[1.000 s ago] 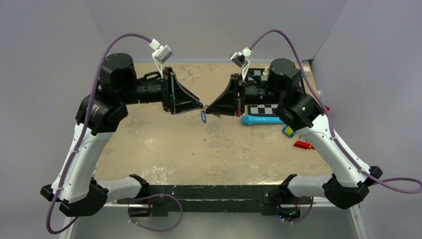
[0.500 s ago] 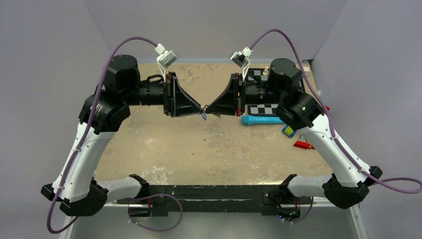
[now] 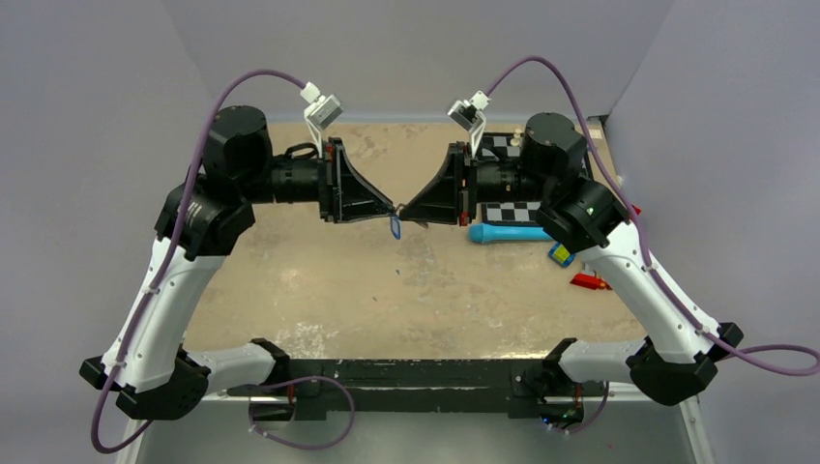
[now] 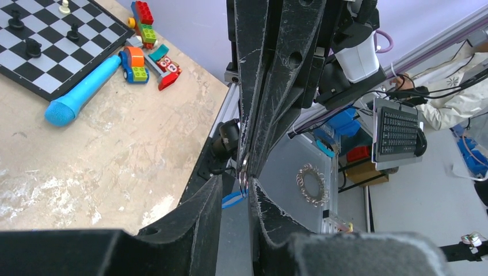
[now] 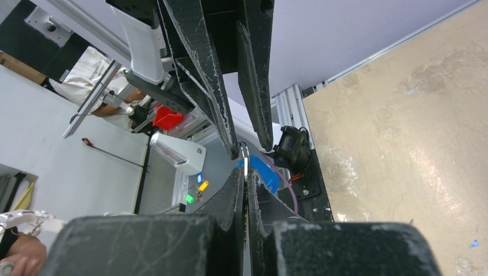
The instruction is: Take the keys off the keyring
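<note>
Both grippers meet tip to tip in mid-air over the middle of the table. My right gripper [image 3: 401,215] [image 5: 244,171] is shut on the thin metal keyring [image 5: 245,154] [image 4: 244,174], which stands edge-on between its fingertips. A bright blue oval tag [image 3: 394,227] [image 5: 265,173] hangs from the ring just below the tips. The keys' grey metal is too small to tell apart from the ring. My left gripper [image 3: 393,209] [image 4: 235,184] has its fingers on either side of the ring. A gap still shows between them, and the ring lies close to one finger.
A long light-blue tube tool [image 3: 506,233] [image 4: 82,92] lies right of centre beside a chessboard [image 3: 510,209] [image 4: 46,49]. A small blue-and-yellow block [image 3: 560,253] and a red piece [image 3: 588,282] lie near the right arm. Toy bricks [image 4: 144,31] lie past the board.
My left arm has barely moved, its tips still at the keyring, and its jaws have narrowed around it. The right gripper has stayed still, shut on the ring.
</note>
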